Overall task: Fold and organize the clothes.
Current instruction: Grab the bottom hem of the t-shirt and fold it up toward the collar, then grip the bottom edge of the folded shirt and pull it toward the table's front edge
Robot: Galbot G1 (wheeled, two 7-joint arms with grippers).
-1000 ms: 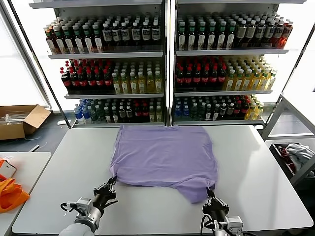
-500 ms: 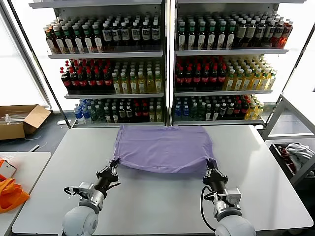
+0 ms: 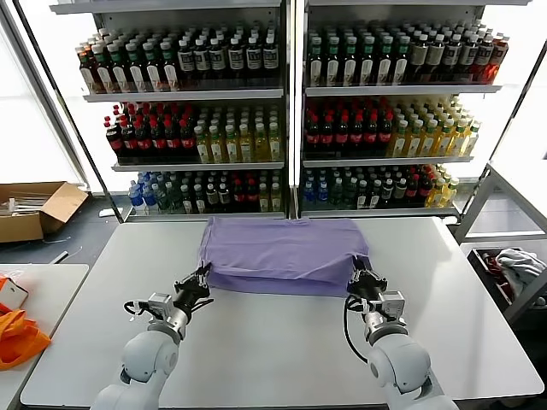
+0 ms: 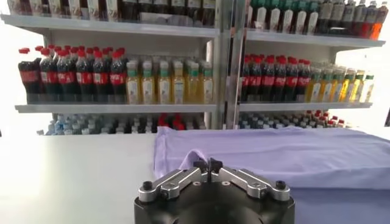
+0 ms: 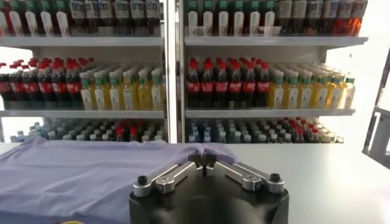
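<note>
The lavender T-shirt (image 3: 286, 254) lies on the white table (image 3: 273, 350), plain side up, its near edge only partly doubled back towards the far edge. My left gripper (image 3: 203, 277) is shut on the shirt's near left corner, seen in the left wrist view (image 4: 208, 164) pinching a raised fold of the shirt (image 4: 274, 155). My right gripper (image 3: 355, 276) is shut on the near right corner, seen in the right wrist view (image 5: 203, 159) with the shirt (image 5: 79, 176) spreading away from it.
Shelves of bottled drinks (image 3: 291, 111) stand behind the table's far edge. A cardboard box (image 3: 34, 209) sits on the floor at the left. An orange bag (image 3: 17, 337) lies on a side table at the left. A rack with cloths (image 3: 513, 269) is at the right.
Both grippers have carried the shirt's near edge away from me, towards the far edge. The shirt went from spread flat to partly folded over itself.
</note>
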